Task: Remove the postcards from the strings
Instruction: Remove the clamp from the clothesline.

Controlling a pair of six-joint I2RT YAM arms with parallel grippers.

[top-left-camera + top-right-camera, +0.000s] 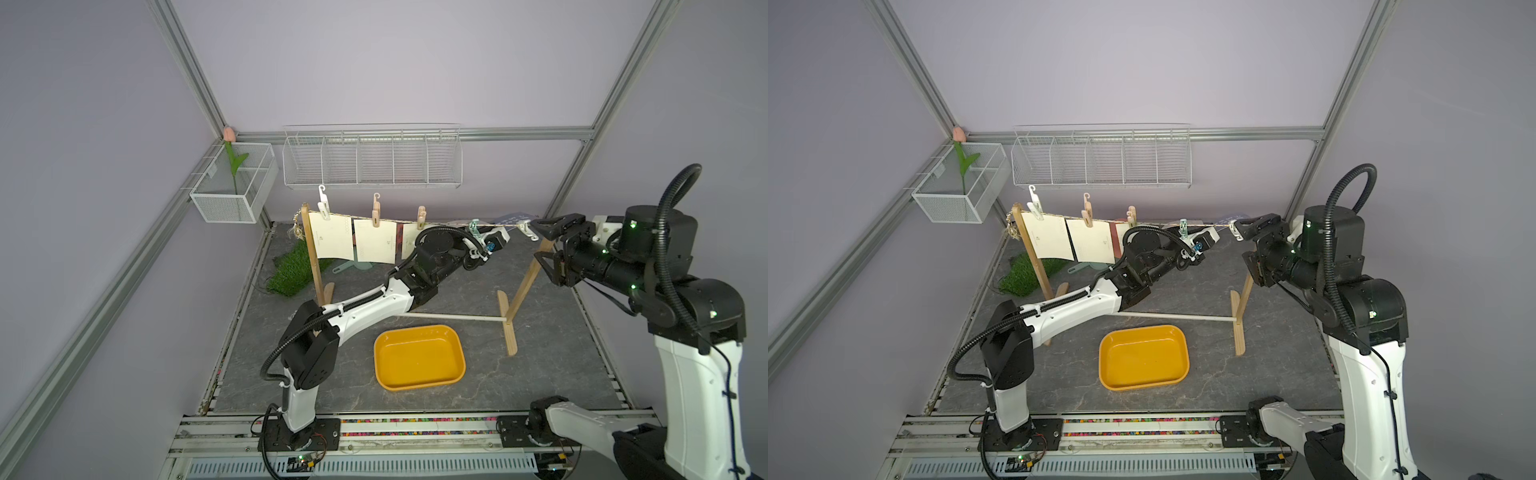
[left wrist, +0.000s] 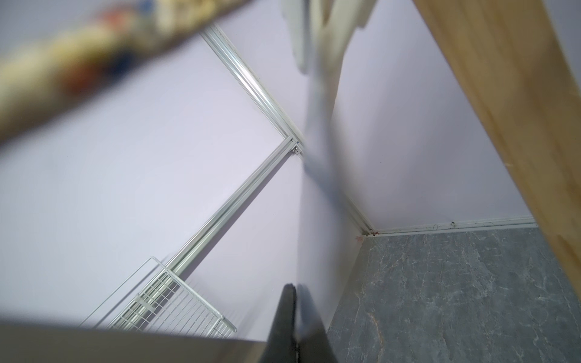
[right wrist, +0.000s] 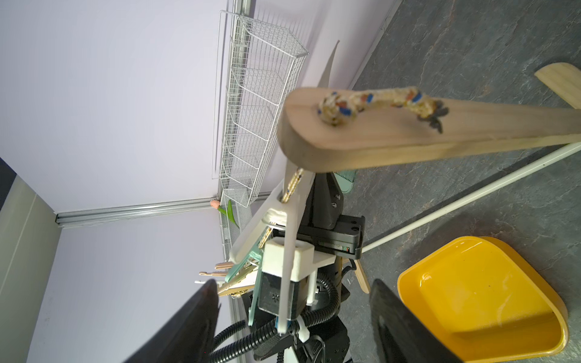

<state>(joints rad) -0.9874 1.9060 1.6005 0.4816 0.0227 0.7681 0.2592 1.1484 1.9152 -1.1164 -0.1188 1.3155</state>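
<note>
With left fingers (image 2: 279,323) clenched on postcard (image 1: 513,218), right of centre in a top view, steadies it under string (image 1: 500,226); poises right fingers (image 3: 195,320), spread, just beside white peg (image 1: 528,230), likely to squeeze it. Tray (image 1: 419,330) at lower centre, for drop.

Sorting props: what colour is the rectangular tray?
Yellow rectangular plastic tray, plain; clearest in a top view.

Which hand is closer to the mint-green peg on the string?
Left. The left hand is shut, beside and slightly below the mint-green peg, under the string. The right hand is open farther along, past the white peg, at the wooden post.
</note>
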